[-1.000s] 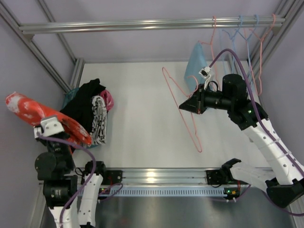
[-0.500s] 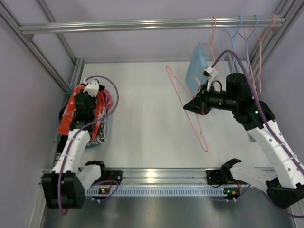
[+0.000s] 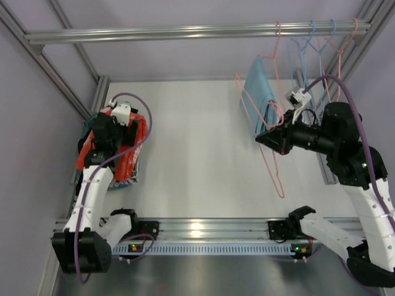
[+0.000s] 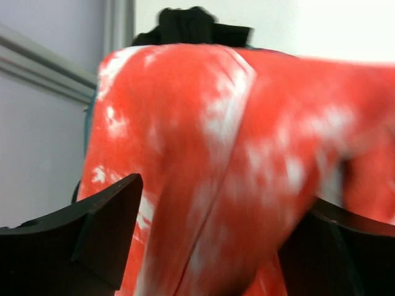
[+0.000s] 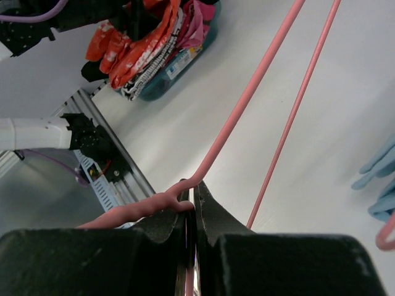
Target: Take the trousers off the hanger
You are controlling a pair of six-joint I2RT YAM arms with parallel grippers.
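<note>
Left gripper (image 4: pixel 219 197) just released: orange-red trousers (image 3: pixel 129 155) dropped on the clothes pile (image 5: pixel 154 49). Right gripper (image 5: pixel 192 203) clenched on bare pink hanger (image 5: pixel 247 105). Looks like that pair's done.

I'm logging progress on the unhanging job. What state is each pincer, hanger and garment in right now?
Left pincer: open.
Orange-red trousers: off the hanger, draped on the clothes pile between the left pincer's open fingers.
Right pincer: shut on the pink hanger.
Pink hanger: bare, held.
Blue garment: hanging from the rail.
</note>
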